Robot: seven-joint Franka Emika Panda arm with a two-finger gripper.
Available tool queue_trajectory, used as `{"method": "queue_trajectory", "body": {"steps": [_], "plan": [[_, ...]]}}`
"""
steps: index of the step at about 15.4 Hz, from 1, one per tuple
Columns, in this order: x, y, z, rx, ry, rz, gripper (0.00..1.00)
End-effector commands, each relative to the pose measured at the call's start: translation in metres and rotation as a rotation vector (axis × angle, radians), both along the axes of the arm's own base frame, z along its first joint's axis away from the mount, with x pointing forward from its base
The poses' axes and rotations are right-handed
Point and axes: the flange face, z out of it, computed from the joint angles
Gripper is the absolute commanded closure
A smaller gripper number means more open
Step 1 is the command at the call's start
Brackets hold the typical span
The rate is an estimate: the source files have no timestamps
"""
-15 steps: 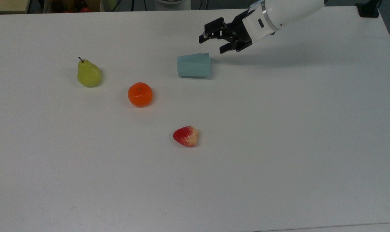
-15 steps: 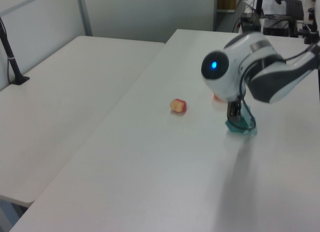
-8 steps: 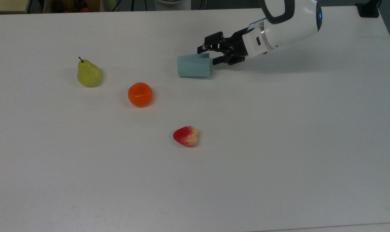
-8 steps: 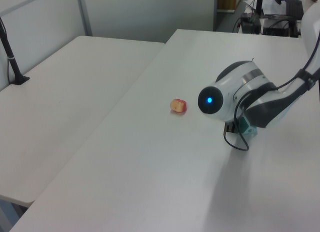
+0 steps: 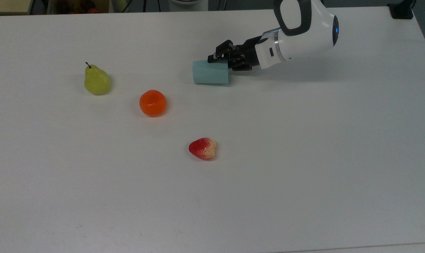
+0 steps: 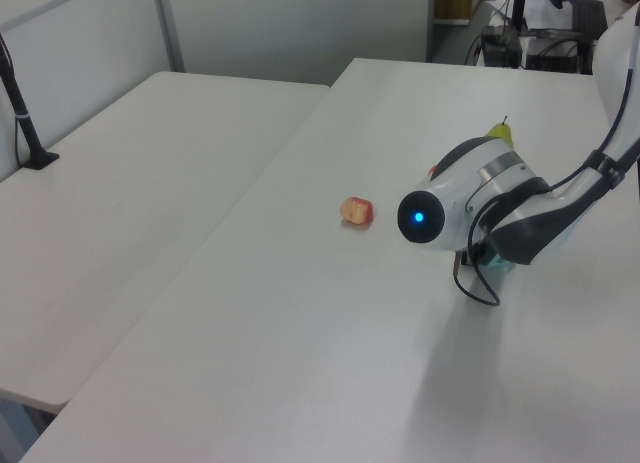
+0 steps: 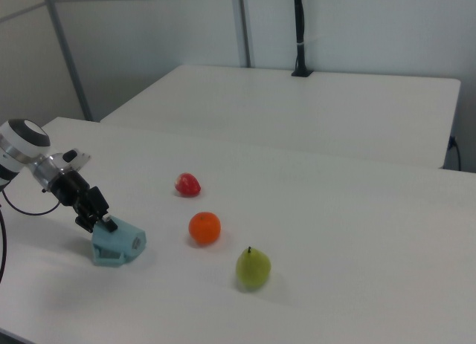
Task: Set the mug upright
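Desk: white. Mug lies on its side, upper centre of top view, long axis left-right, wide rim toward tool at its upper-right edge. Tool low, touching rim; finger gap: cannot tell. Likely abt to grip rim.

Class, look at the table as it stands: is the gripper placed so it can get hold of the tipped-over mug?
Probably yes. The gripper is already at the mug's open end; the orange and pear lie well clear.
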Motion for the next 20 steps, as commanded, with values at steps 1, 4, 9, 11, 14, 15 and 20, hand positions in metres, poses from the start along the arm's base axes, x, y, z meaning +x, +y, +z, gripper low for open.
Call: {"method": "queue_trajectory", "body": {"steps": [1, 4, 9, 11, 14, 15, 20], "plan": [[-0.001, -0.012, 0.010, -0.017, -0.007, -0.024, 0.94], [0.004, -0.022, 0.033, -0.011, 0.018, -0.018, 1.00], [0.024, -0.048, 0.075, 0.053, 0.031, -0.024, 1.00], [0.042, -0.063, 0.098, 0.130, 0.013, -0.044, 1.00], [0.065, -0.067, 0.122, 0.405, -0.033, -0.040, 1.00], [0.072, -0.068, 0.124, 0.482, -0.051, -0.037, 1.00], [0.089, -0.067, 0.118, 0.773, -0.032, 0.007, 1.00]]}}
